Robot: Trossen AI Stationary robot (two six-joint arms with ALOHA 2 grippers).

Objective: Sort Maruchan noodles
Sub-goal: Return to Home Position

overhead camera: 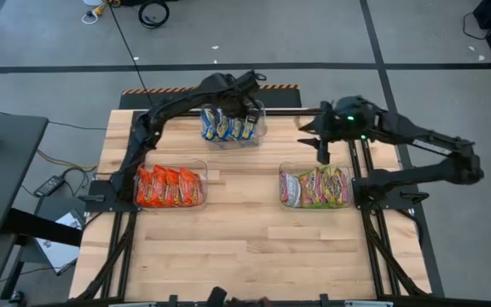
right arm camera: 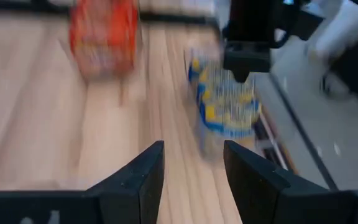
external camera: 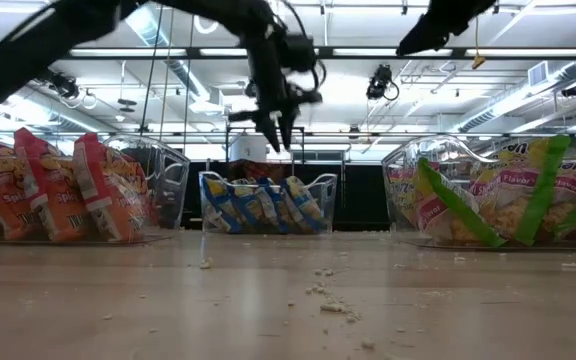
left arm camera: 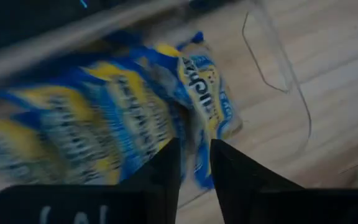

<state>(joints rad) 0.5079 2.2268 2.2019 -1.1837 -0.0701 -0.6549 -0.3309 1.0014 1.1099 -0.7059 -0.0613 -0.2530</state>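
The Maruchan noodles stand on edge in three clear bins. Orange-red packets (overhead camera: 170,186) fill the left bin, blue-and-yellow packets (overhead camera: 228,128) the far middle bin, and silver-white packets with green and pink print (overhead camera: 316,186) the right bin. My left gripper (overhead camera: 247,109) hovers just above the blue-and-yellow packets (left arm camera: 104,124), its fingers (left arm camera: 166,168) a narrow gap apart and holding nothing (external camera: 278,135). My right gripper (overhead camera: 323,156) hangs open and empty (right arm camera: 193,162) over bare table between the middle bin and the right bin.
The three bins sit apart on the wooden table (overhead camera: 254,247), with its near half bare. Noodle crumbs (external camera: 330,300) lie scattered on the wood near the low camera. The clear wall of the middle bin (left arm camera: 284,74) stands close beside my left fingers.
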